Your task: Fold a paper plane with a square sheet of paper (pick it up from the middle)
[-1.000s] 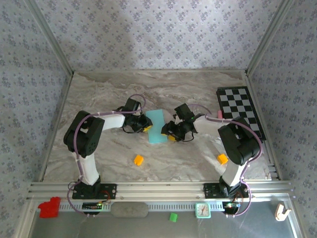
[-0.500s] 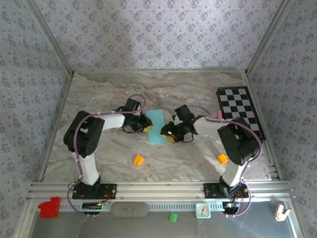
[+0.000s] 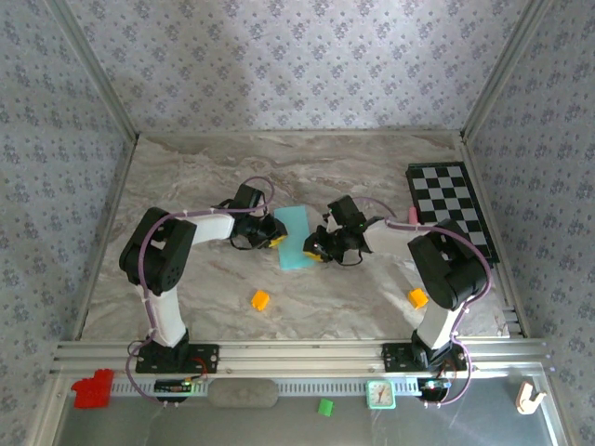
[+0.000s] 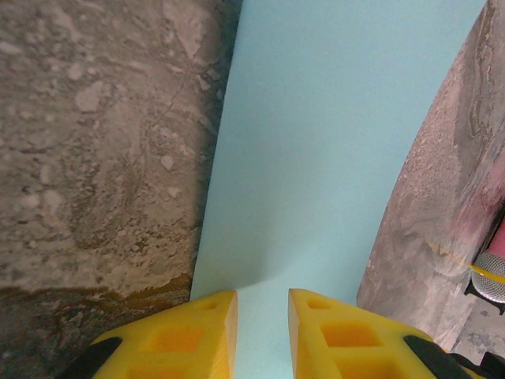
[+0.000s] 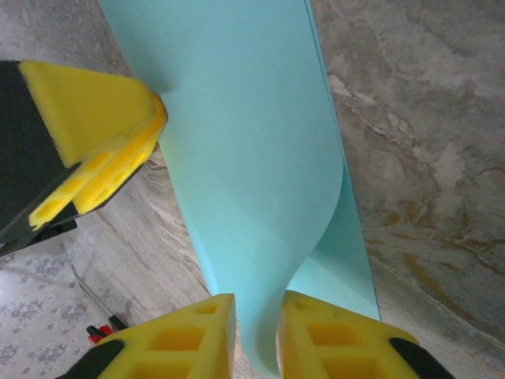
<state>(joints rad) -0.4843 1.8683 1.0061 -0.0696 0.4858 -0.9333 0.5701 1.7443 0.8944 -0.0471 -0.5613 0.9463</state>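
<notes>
The square sheet of paper (image 3: 297, 237), folded into a narrow teal strip, lies near the middle of the bench (image 3: 186, 177). The left gripper (image 3: 275, 241) sits at the strip's left edge. In the left wrist view its yellow fingers (image 4: 189, 335) stand narrowly apart, tips down on the flat paper (image 4: 331, 158). The right gripper (image 3: 316, 253) is at the strip's right edge. In its wrist view the upper layer of the paper (image 5: 245, 142) curls up off the lower one and runs between the fingers (image 5: 185, 339), which do not pinch it yet. Two orange cubes (image 3: 259, 299) lie nearer the front edge, well apart. A checkered board (image 3: 451, 209) rests along the right edge.
</notes>
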